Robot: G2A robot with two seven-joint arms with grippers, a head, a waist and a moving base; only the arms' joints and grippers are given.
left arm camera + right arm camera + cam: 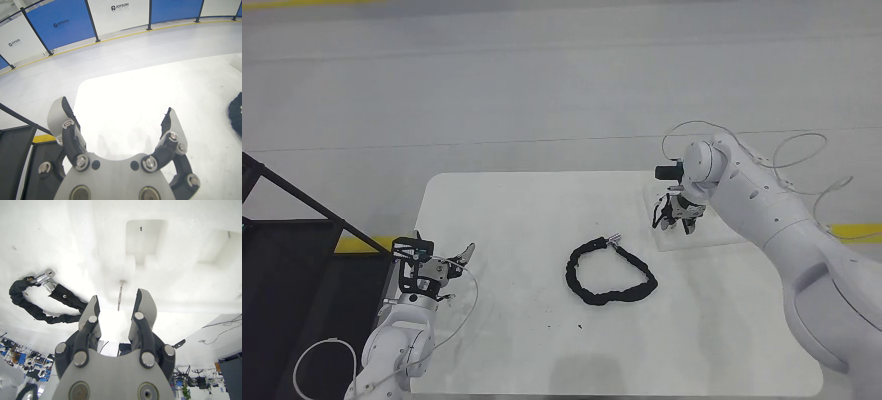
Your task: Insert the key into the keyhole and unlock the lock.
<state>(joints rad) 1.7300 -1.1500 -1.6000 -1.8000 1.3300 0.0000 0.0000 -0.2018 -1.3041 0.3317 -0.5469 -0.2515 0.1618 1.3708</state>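
Left wrist view's edge cuts off the lock (235, 113) (black-sleeved chain).

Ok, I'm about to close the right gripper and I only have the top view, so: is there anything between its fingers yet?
Observer: No. In the right wrist view the right gripper is open and empty.
Operator: So where's my target?
Observer: The thin silver metal key sits in the white foam tray, just beyond the fingertips, in line with the gap.
Operator: And where does it go?
Observer: The shiny metal lock cylinder shows its keyhole on the end face, nothing in it, at one end of the black fabric-sleeved chain.
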